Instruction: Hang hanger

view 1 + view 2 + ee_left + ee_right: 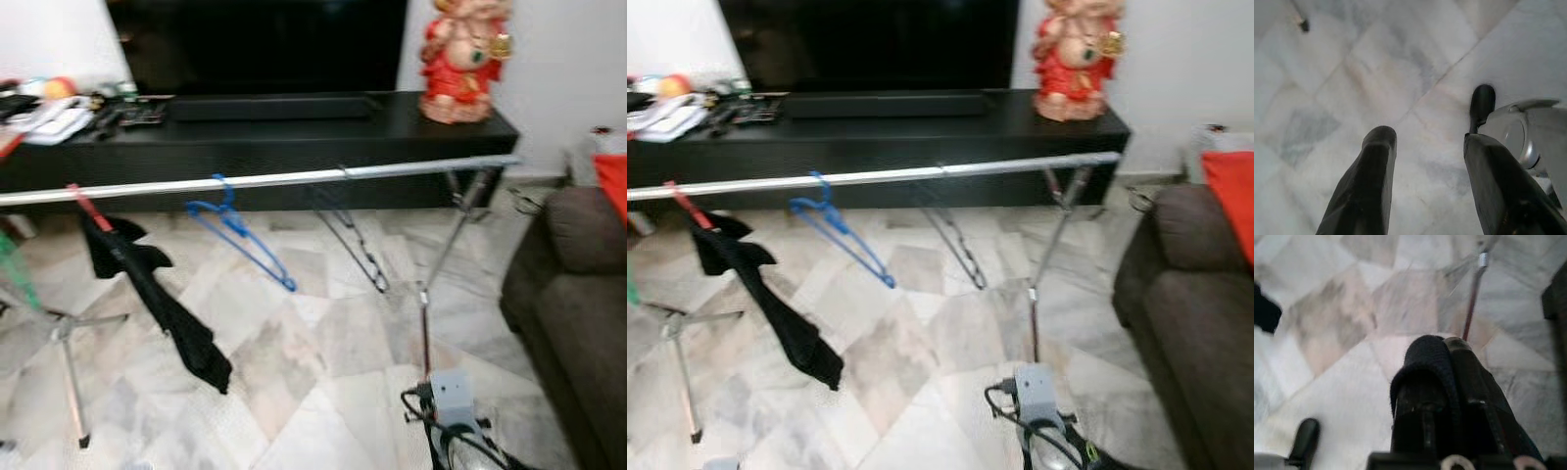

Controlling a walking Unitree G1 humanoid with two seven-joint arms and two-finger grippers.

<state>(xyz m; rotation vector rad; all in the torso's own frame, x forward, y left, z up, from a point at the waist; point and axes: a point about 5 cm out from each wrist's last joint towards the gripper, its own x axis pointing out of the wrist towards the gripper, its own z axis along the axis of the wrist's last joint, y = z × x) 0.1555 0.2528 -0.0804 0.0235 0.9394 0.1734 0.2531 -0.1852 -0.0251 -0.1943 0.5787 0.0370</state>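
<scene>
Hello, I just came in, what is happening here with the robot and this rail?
The robot stands before a silver clothes rail. A blue hanger and a thin dark hanger hang on it, and a red hanger carries a black garment. The right claw holds a dark cloth now. The left claw is open above the marble floor. The right claw is shut and points down at the floor, near a leg of the rail stand.

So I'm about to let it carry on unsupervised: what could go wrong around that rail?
The rail rests on thin tripod legs, so a bump might tip it. The blue hanger and dark wire hanger hang tilted and could slip off. Cables at the grey box may snag the robot.
</scene>
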